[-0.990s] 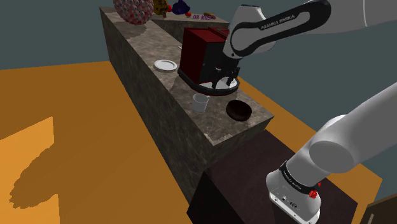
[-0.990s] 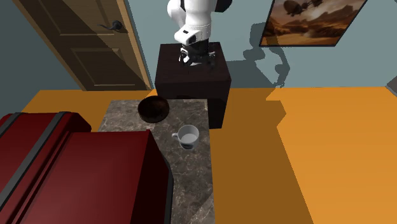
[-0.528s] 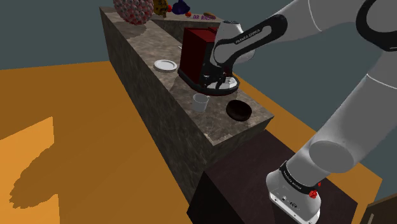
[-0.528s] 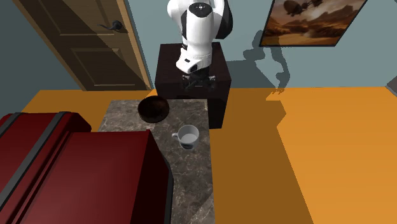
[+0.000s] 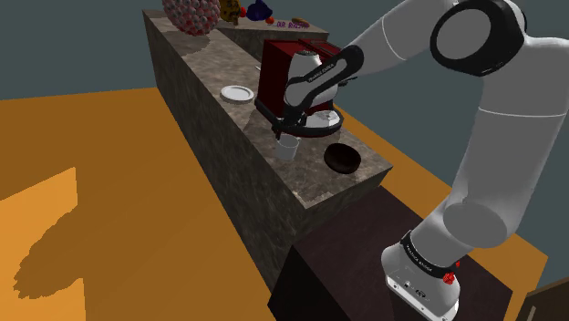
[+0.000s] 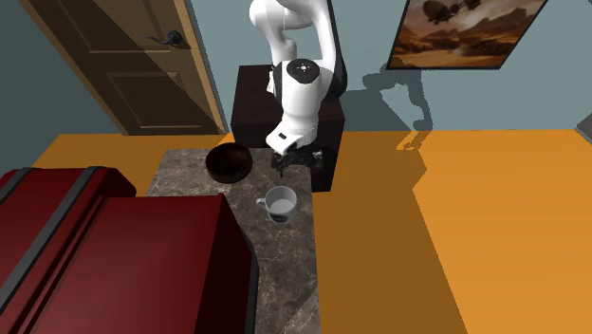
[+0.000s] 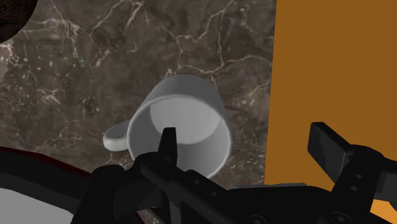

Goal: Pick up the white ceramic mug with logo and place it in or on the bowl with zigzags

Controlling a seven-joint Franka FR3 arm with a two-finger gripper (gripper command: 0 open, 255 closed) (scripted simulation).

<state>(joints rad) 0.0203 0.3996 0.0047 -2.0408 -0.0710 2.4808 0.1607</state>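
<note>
A grey-white mug [image 5: 287, 148] [image 6: 281, 203] [image 7: 181, 124] stands upright on the dark marble counter [image 5: 228, 64], near its floor-side edge, handle pointing toward the red box. A dark logo shows low on its side. A dark bowl [image 5: 343, 158] [image 6: 229, 163] [image 7: 11, 18] sits close by at the counter's end nearest the stand; no zigzags are visible. My gripper [image 5: 285, 131] [image 6: 293, 169] [image 7: 248, 146] hangs open just above the mug. In the wrist view one finger [image 7: 168, 145] is over the mug's opening and the other [image 7: 327, 145] is out beyond the counter edge. Nothing is held.
A large red box [image 5: 284, 71] [image 6: 114, 256] stands on the counter right behind the mug, on a round dark tray [image 5: 319, 124]. Farther along lies a small white plate [image 5: 237, 93]. Orange floor [image 6: 455, 218] drops away beside the counter. The dark stand [image 6: 249, 106] is beyond the bowl.
The arm has reached down and out from over the dark stand to just above the mug. The fingers stayed open; mug and bowl have not moved.
</note>
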